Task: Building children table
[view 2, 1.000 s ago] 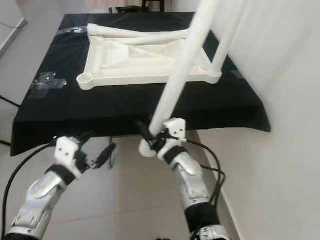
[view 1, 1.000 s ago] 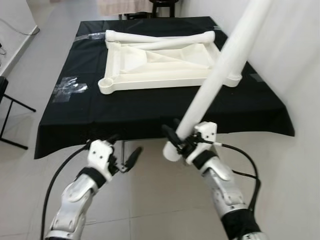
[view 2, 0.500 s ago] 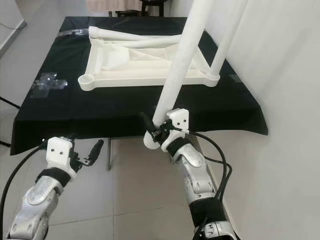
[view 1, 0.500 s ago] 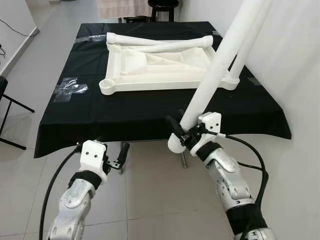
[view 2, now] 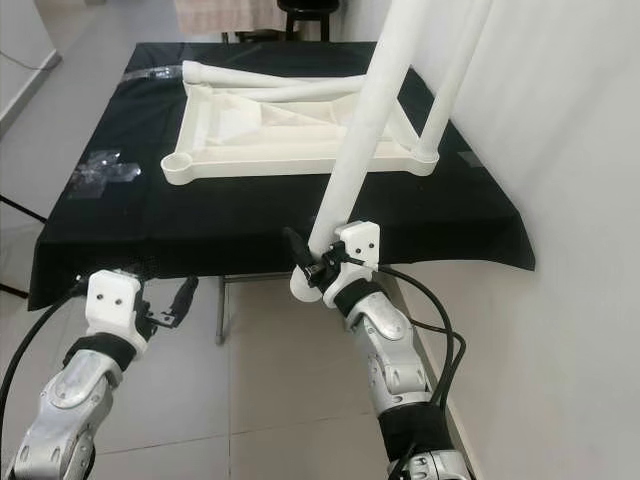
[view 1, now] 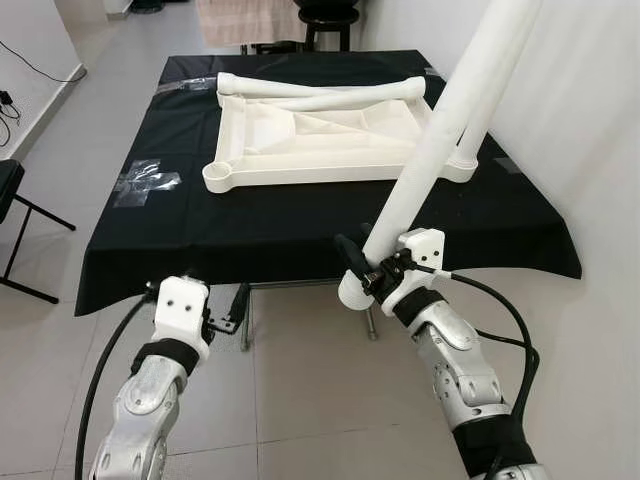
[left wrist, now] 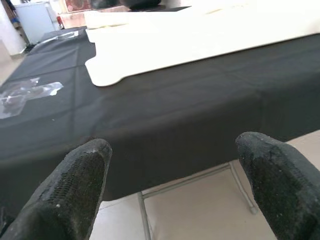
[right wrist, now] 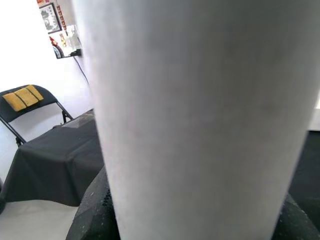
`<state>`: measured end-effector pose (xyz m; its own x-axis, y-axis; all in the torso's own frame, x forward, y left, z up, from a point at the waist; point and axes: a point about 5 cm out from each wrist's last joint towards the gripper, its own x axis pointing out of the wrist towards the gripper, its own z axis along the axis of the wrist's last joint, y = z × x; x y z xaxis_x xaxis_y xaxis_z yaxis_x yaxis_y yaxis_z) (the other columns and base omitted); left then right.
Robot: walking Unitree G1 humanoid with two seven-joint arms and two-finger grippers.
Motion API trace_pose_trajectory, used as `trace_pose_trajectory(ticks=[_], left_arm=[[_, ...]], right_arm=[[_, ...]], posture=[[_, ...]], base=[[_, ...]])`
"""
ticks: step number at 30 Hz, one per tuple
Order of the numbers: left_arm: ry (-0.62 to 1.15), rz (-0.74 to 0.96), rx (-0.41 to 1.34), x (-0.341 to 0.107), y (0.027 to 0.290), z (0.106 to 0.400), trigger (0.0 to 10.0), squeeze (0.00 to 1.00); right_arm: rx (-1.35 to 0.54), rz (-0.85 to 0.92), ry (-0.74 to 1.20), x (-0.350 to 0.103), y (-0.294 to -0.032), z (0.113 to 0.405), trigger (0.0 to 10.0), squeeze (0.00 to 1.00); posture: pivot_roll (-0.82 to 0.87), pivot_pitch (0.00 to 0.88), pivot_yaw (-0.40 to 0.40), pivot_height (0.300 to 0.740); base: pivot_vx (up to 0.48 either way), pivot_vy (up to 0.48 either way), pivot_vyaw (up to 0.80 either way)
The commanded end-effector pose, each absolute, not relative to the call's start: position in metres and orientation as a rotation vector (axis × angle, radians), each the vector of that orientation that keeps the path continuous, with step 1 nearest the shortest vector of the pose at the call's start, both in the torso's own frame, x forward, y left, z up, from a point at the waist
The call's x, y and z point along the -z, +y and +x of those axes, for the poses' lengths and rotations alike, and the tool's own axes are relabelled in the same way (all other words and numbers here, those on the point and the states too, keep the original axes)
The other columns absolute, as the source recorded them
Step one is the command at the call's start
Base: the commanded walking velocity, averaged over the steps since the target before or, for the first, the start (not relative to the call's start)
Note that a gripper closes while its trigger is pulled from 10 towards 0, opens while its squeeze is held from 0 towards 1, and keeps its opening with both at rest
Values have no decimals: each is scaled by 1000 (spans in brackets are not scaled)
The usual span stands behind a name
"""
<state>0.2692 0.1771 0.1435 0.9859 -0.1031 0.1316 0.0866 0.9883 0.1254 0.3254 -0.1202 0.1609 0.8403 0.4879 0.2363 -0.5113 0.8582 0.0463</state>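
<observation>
Cream-white plastic makes up every part of the children's table: a long round table leg (view 1: 440, 140) rises steeply from the right gripper (view 1: 362, 278), whose black fingers pinch it near its rounded lower end. Ahead of that gripper, on the black tablecloth (view 1: 300, 215), lies the upturned tabletop frame (view 1: 330, 140), a square tray with ribbed inner panels and round sockets at its corners. A second leg (view 1: 483, 105) stands upright in the near right socket, just beyond the held one, and a third leg (view 1: 320, 92) lies across the frame's far edge. The left gripper (left wrist: 170, 185) hangs low before the cloth's near hem, its fingers spread wide apart with nothing between them. Between the frame's near edge and the hem runs a broad strip of bare cloth. A white wall (view 1: 590, 150) stands close on the right gripper's outer side. Tiled floor (view 1: 300, 400) lies open beneath both arms.
</observation>
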Motion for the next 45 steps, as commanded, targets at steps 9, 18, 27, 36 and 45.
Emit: trace_pose_trajectory(ticks=[9, 18, 27, 36, 45], left_arm=[[-131, 85, 133, -150, 175, 269, 10000, 0], [-182, 115, 195, -165, 165, 270, 10000, 0], [-193, 125, 227, -171, 163, 268, 10000, 0], [-200, 128, 247, -177, 161, 268, 10000, 0], [-184, 123, 267, -173, 157, 266, 10000, 0]], right_arm=[[-521, 102, -254, -174, -120, 329, 10000, 0], [-498, 93, -282, -184, -119, 335, 10000, 0], [-517, 140, -314, -194, -117, 337, 10000, 0], [-525, 133, -314, -199, -118, 338, 10000, 0], [-535, 97, -323, -199, -116, 337, 10000, 0]], posture=[[39, 89, -33, 740], [44, 95, -33, 740], [62, 97, -21, 740], [72, 104, -26, 740], [71, 107, -29, 740]], base=[[0, 0, 0], [0, 0, 0], [57, 0, 444], [259, 0, 444], [262, 0, 356]])
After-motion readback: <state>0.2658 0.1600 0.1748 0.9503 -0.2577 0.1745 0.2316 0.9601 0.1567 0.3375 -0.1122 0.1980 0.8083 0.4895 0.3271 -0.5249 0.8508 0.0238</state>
